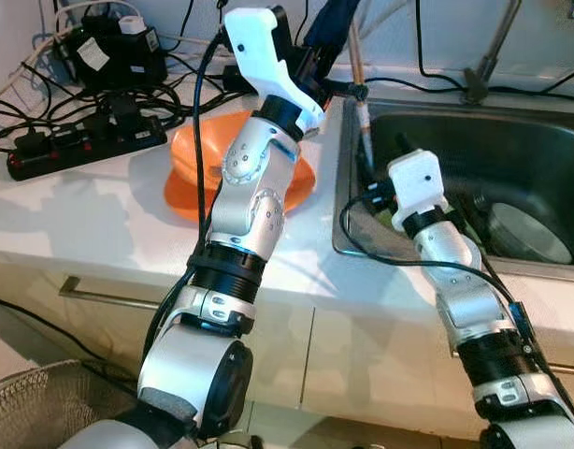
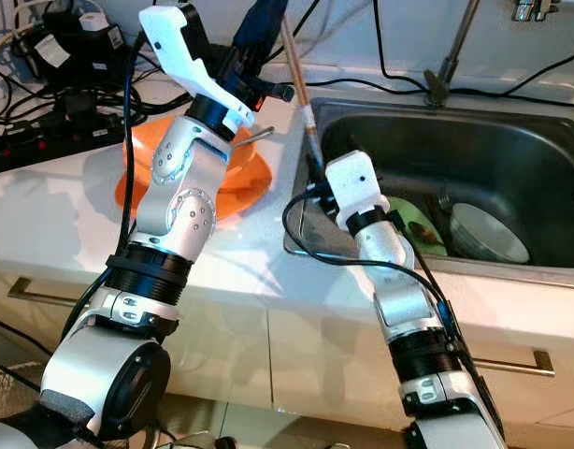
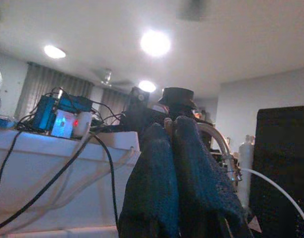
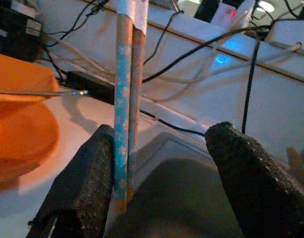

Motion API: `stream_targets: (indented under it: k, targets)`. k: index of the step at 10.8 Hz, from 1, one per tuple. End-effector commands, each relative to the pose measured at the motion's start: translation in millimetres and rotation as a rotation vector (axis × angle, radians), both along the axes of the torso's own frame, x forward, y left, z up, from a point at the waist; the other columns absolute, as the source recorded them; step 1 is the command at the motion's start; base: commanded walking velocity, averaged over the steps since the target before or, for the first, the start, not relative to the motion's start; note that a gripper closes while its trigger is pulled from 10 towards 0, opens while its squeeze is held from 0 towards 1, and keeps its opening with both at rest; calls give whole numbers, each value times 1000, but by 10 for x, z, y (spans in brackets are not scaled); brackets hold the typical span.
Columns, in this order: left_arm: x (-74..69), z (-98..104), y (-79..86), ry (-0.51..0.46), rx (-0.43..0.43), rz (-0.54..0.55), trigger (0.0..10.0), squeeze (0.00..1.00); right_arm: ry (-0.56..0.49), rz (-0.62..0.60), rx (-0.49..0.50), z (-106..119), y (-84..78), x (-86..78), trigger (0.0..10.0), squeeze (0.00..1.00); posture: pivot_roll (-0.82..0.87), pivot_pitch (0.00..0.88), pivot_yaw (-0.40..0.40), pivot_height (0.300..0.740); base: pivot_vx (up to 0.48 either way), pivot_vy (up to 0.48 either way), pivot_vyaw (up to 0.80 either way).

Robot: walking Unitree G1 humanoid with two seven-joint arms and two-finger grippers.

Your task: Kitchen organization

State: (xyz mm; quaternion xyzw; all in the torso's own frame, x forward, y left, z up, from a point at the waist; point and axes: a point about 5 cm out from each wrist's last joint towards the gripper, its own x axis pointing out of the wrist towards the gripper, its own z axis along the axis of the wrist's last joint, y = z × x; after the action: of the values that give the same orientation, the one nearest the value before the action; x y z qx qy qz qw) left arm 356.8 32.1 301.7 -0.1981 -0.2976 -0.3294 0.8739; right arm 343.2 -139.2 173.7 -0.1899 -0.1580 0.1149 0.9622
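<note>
Upper centre, left gripper [image 3: 174, 168] pinches taped chopsticks [image 4: 126, 99], its grip half-hidden; right gripper [image 4: 159, 183] gapes beside their tips above the sink [image 2: 511, 187].

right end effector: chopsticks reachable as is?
Probably yes. The right end effector is open, the chopsticks standing against one finger inside the gap, nothing between them.

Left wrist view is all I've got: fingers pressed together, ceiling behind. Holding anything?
Observer: Yes. The left gripper is shut on a pair of chopsticks that slant down to the sink.
Operator: Right gripper?
Observer: The right gripper is open around the chopsticks' lower end, which sits close against one finger.
Operator: Counter?
Observer: An orange plate lies beside the sink, under the left arm.
</note>
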Motion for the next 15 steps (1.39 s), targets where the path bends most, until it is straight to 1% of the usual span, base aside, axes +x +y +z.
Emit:
stream_targets:
  k: [1,3,4,10,15]
  targets:
    - [-45,6,-71,3,-19,-38,10000,0,-11,-20,12,32,-11,28,10000,0,-7,21,34,740,0,0,0]
    - [-48,-32,-85,26,-16,-54,10000,0,-22,-32,30,42,-3,39,10000,0,-7,21,35,740,0,0,0]
    - [-54,-44,-96,30,-12,-61,10000,0,-28,-34,45,53,-4,41,0,0,-6,21,37,740,0,0,0]
    - [-82,-87,-136,41,18,-80,10000,0,-57,-53,68,106,-43,42,0,0,-4,25,38,740,0,0,0]
    - [-74,-89,-122,45,21,-73,10000,0,-75,-79,81,143,-131,53,0,0,-3,24,37,740,0,0,0]
